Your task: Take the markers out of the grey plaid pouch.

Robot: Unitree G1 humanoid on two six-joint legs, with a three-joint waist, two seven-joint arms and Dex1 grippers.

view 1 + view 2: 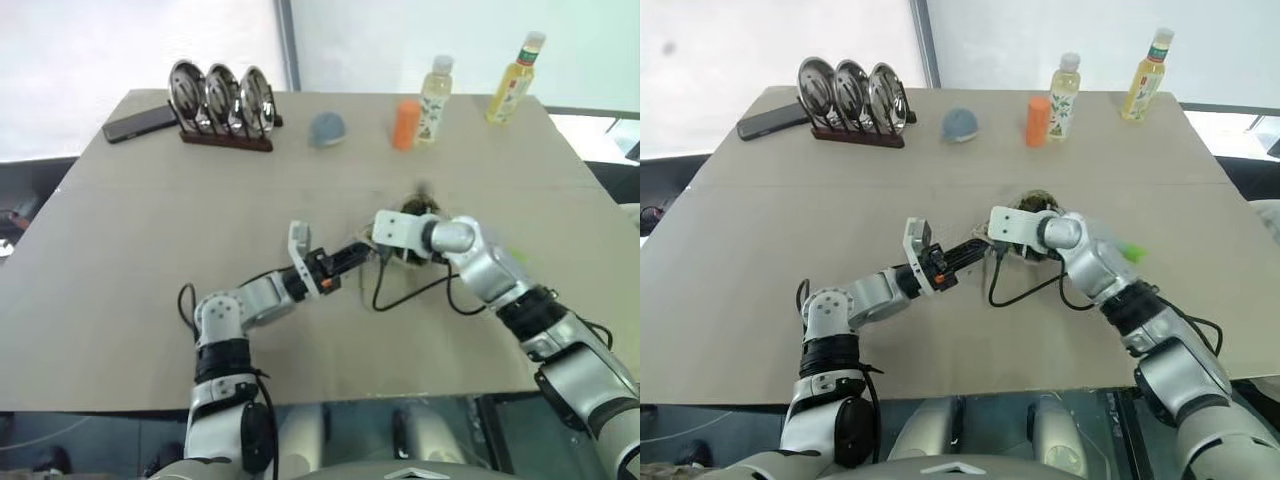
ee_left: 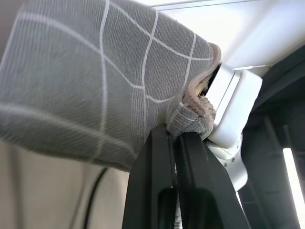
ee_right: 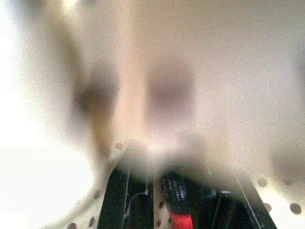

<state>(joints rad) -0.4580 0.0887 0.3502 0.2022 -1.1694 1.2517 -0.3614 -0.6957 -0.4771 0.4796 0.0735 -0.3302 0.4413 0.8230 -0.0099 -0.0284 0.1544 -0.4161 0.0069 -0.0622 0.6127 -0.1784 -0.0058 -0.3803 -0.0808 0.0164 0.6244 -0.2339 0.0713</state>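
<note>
Your left gripper (image 2: 178, 143), nearest you, is clenched on the rim of the grey plaid pouch's mouth, holding it off the table (image 1: 150, 300) at mid-table. Your right gripper (image 3: 164, 195) is sunk into the pouch mouth against the lining; a black-and-red marker (image 3: 178, 200) lies between its fingers, though whether they have closed on it you cannot tell. A green-capped highlighter (image 1: 1130, 250) seems already out, beyond your right forearm. Judged so, one marker remains. Farther back stand an orange cylinder (image 1: 406, 124) and two bottles (image 1: 436, 96).
</note>
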